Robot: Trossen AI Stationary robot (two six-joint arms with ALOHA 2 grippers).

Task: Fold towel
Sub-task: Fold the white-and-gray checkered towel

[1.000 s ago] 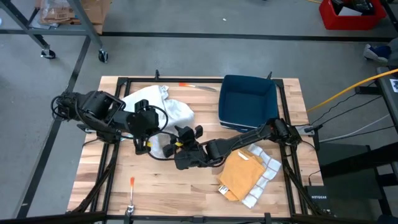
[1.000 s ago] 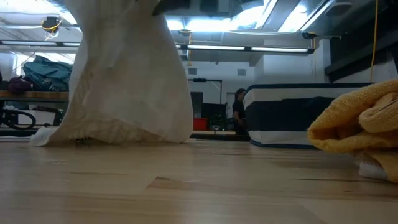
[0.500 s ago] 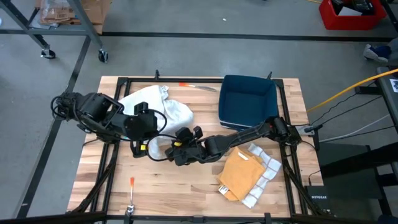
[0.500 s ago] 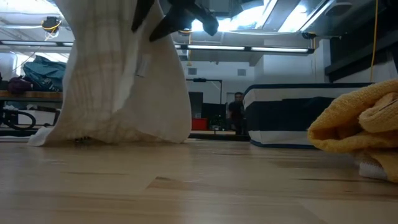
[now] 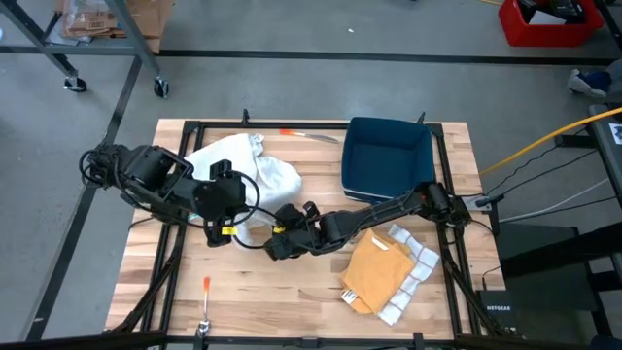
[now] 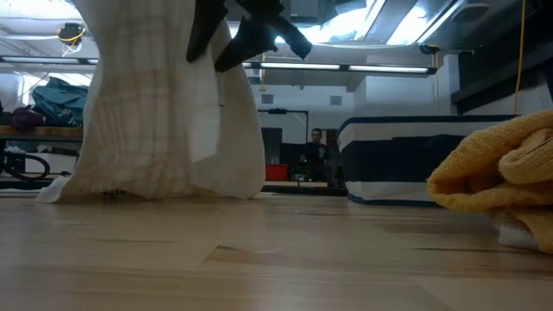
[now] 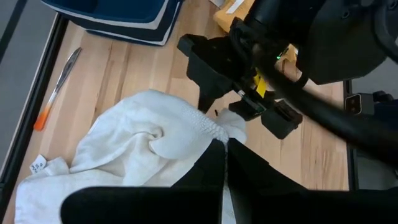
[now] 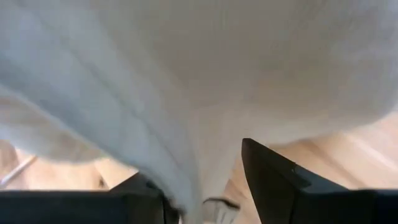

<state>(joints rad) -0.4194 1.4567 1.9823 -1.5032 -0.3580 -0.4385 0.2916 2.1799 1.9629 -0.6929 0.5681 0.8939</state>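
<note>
One white towel (image 5: 255,173), crumpled, ribbed weave, small tag at one corner; lies on table (image 5: 175,292) left-centre, one edge lifted so cloth hangs in folds in low view (image 6: 164,104). Left gripper (image 5: 225,231) clamped together on lifted edge (image 7: 217,127). Right gripper (image 5: 275,249) just beside it, fingers (image 8: 273,174) apart around hanging cloth (image 8: 186,81). Yellow cloth (image 5: 379,272) and blue bin (image 5: 389,156) on table's right side.

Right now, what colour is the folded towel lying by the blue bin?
The folded towel is mustard yellow, resting on a white cloth; the high view shows it best.
</note>
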